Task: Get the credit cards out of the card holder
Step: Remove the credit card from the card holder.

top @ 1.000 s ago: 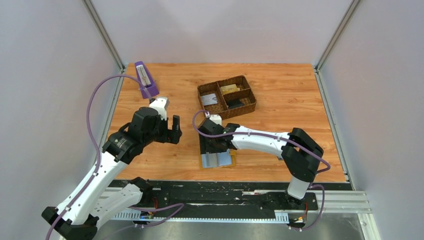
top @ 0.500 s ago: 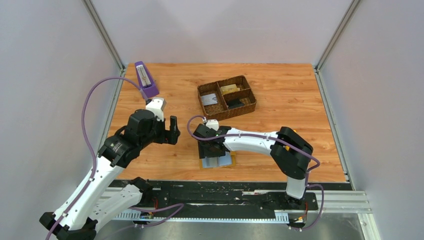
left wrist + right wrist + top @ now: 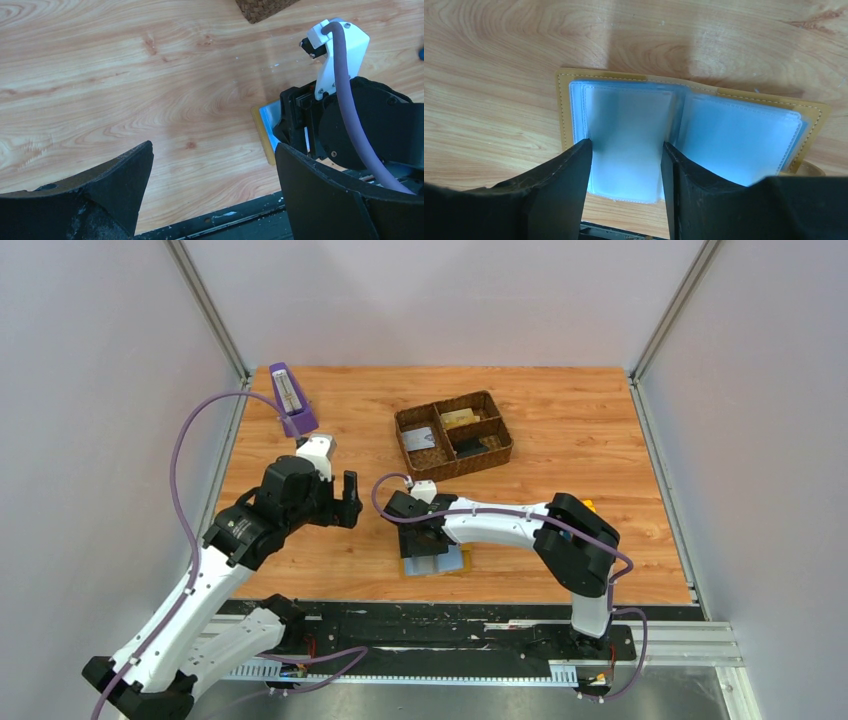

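We find card holder (image 3: 734, 135) open flat on table (image 3: 560, 420), near edge. Right gripper (image 3: 626, 150) half-open astride one blue pocket (image 3: 624, 120), nothing held; left gripper (image 3: 214, 150) wide, empty. We advise: left pins holder, right pinches card edge squarely.

Card holder (image 3: 739, 135) open flat on wood table (image 3: 499, 60), ctr frame; blue-grey pockets up, mustard edge round them. R gripper (image 3: 626, 150) at bottom, jaws apart over frame-left pocket page.

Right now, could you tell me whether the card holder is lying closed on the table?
No, the card holder lies open, its blue-grey pockets facing up below the right pincer.
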Tool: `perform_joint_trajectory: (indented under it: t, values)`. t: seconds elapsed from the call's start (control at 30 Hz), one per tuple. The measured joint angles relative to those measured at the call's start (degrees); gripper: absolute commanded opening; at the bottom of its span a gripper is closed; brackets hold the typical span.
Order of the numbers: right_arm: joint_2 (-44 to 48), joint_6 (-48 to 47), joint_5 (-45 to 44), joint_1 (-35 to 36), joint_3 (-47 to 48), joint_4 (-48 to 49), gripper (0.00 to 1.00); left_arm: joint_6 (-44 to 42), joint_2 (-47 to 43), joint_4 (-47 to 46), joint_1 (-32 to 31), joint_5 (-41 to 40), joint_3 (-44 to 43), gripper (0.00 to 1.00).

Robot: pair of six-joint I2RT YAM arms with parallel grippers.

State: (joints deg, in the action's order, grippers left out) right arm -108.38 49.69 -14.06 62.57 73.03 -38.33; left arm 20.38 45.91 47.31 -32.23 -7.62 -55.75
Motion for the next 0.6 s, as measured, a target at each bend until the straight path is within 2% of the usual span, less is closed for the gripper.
perform_joint_trajectory:
  t: [0.33,0.6]
  values:
    - [2.5,0.3,-0.4,0.0,-3.6,3.6,0.46,4.7,4.9,-1.2,0.0,4.8,3.1,0.91]
    - [6.4,0.2,1.8,-1.5,-9.5,9.6,0.4,10.2,9.3,-6.3,0.0,14.0,8.7,0.7]
